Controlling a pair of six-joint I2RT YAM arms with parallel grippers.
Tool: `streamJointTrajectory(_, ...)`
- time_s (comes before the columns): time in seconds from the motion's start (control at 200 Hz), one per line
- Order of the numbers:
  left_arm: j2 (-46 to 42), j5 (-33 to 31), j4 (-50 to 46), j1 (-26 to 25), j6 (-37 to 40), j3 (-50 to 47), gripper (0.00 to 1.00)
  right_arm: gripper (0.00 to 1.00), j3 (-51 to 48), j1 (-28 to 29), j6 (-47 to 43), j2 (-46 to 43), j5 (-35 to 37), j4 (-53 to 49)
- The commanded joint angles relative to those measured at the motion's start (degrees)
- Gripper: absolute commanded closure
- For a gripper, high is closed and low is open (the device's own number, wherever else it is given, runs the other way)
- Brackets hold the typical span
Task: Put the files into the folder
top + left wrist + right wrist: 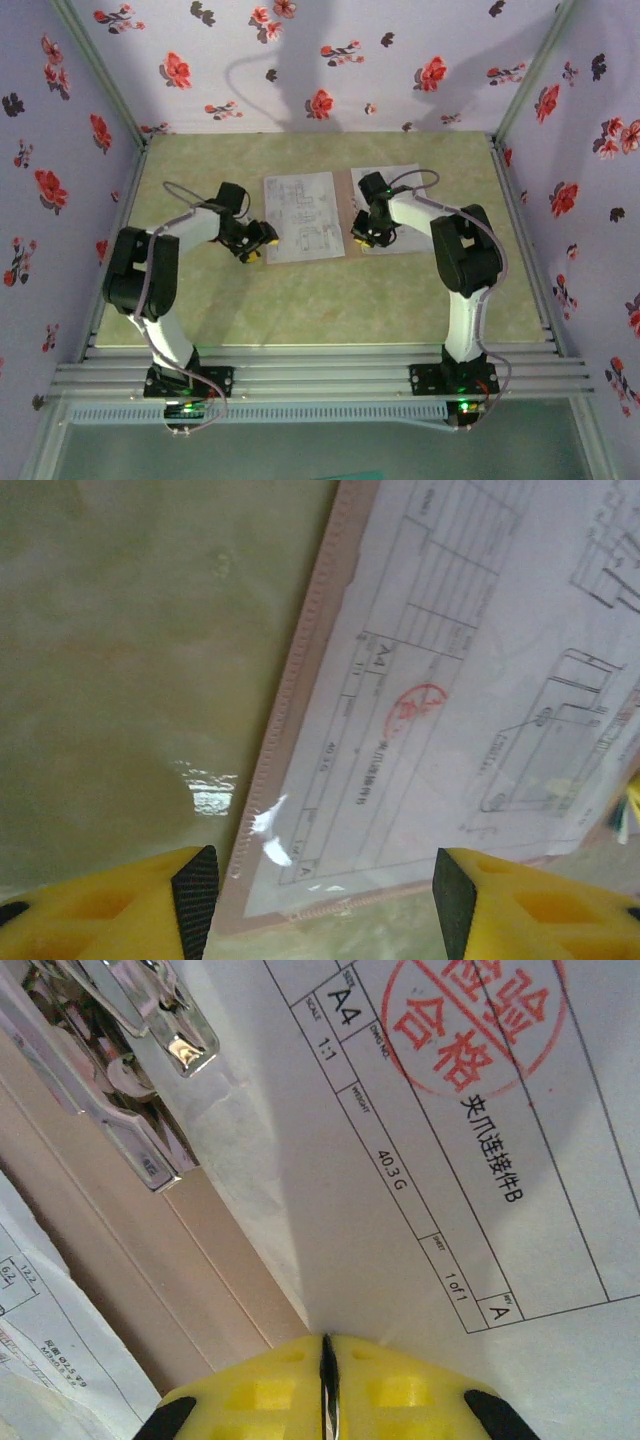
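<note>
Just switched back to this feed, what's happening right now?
The folder lies open on the table with printed sheets on both halves. The right gripper is shut at the edge of the stamped sheet, apparently pinching it beside the metal clip. The left gripper is open over the folder's near corner, holding nothing.

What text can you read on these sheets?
Right wrist view, right sheet:
"A4"
"1:1"
"40.3G"
"1 of 1"
"A"
"夹爪连接件B"
red stamp: "合格"; the characters above it are partly cut off.
Tiny field headings: too small to read.
Left wrist view, left sheet:
"A4"
Everything else on it is blurred.
</note>
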Motion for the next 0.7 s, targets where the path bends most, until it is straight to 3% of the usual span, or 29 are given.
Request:
streamJointTrajectory(0.0,1.61,-1.48,-2.17,-1.04,2.13,1.02,0.39,0.9,-4.12,0.72,-1.5,6.68,4.31,-8.18)
streamJointTrajectory(0.435,1.81,0.86,4.39,-7.27,1.66,2.46,0.4,0.91,-3.59,0.8,-2.14,7.4,2.99,-8.02)
streamJointTrajectory(0.695,-3.19,-0.99,3.22,-7.51,0.75,2.65,0.46,0.91,-2.96,0.8,-2.65,8.05,2.91,-8.7)
